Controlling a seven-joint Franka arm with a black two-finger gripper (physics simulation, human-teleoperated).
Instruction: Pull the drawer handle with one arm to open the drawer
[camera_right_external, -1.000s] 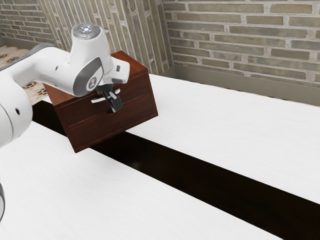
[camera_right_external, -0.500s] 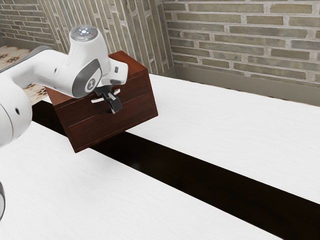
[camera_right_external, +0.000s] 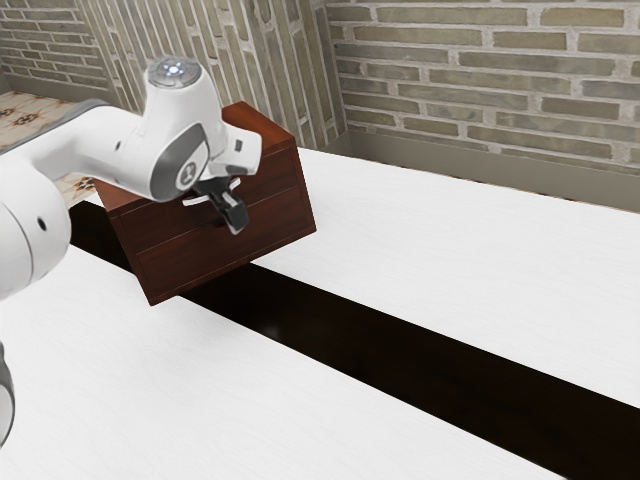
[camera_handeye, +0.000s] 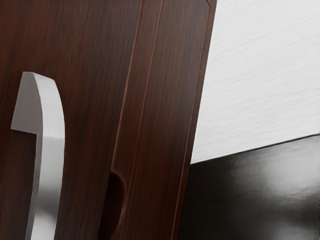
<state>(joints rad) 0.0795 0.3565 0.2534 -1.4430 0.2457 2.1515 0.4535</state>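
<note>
- Exterior view: dark reddish-brown wooden cabinet (camera_right_external: 215, 240) on white table (camera_right_external: 450, 250), its base bordering a black strip (camera_right_external: 400, 360) across the tabletop.
- Pale grey curved metal drawer handle (camera_right_external: 193, 199) on cabinet's upper front; same handle close up in wrist view (camera_handeye: 45, 160).
- Black two-finger gripper (camera_right_external: 230, 208) of white arm at cabinet's front, just beside handle; wide or narrow: not discernible.
- Upper drawer front (camera_right_external: 270, 185) apparently flush with cabinet's lower front.
</note>
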